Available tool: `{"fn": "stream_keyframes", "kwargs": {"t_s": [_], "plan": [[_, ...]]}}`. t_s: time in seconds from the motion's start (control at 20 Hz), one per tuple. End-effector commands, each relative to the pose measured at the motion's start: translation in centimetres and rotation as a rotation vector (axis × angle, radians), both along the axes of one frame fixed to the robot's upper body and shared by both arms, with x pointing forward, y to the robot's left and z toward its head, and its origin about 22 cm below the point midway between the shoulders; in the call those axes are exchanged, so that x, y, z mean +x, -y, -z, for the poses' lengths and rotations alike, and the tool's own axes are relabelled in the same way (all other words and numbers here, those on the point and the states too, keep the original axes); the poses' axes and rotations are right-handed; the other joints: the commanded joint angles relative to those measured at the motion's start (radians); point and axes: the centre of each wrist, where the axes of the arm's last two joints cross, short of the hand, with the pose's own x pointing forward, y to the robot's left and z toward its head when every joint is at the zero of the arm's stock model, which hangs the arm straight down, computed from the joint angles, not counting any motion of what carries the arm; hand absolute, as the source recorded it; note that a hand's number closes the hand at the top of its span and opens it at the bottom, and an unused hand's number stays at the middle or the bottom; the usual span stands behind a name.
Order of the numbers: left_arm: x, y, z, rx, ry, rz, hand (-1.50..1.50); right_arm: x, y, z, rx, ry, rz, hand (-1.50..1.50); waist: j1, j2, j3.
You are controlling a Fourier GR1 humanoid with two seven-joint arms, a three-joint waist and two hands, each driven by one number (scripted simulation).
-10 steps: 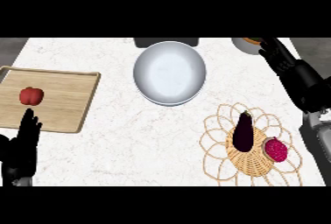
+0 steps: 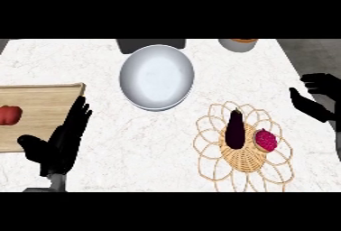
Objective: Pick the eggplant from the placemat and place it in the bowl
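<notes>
Eggplant waits left of the right robot hand

The eggplant (image 2: 235,128) lies lengthwise on the placemat (image 2: 212,149), pointing toward the back of the table; the right robot hand (image 2: 313,101), nearer, hangs empty, fingers relaxed.

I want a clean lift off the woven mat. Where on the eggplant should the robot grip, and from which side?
Grip the eggplant around its thick lower middle, coming from above with the right hand, the nearer one. It lies flat on the placemat, stem pointing toward the back of the table, so fingers should close across its narrow width. The pink fruit sits close on its right, so keep the fingers narrow there.
</notes>
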Motion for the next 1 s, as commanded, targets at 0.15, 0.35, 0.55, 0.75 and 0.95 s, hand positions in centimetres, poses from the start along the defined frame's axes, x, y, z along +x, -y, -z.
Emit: {"fn": "stream_keyframes", "kwargs": {"t_s": [0.15,0.35,0.55,0.75,0.95], "plan": [[1.0,4.3,-0.5,-0.113,0.034,0.24,0.0,-4.2,-7.3,5.4,-0.171,0.047,0.12,-1.5,0.075,0.005,0.005],[1.2,4.7,-1.5,-0.101,0.027,0.295,0.0,-3.4,-7.7,5.6,-0.371,-0.178,0.207,-1.5,0.115,0.008,0.003],[1.7,4.0,-1.6,-0.094,0.028,0.273,0.0,-2.7,-8.8,4.3,-0.483,-0.405,0.314,-1.5,0.12,0.004,0.0],[2.3,4.5,-1.7,-0.121,0.017,0.298,0.0,-0.6,-12.6,2.2,-0.478,-0.605,0.377,-1.5,0.137,0.009,0.005],[2.2,5.6,-1.6,-0.096,0.031,0.326,0.0,1.4,-15.0,0.8,-0.43,-0.755,0.392,-1.5,0.147,0.011,0.007]]}}
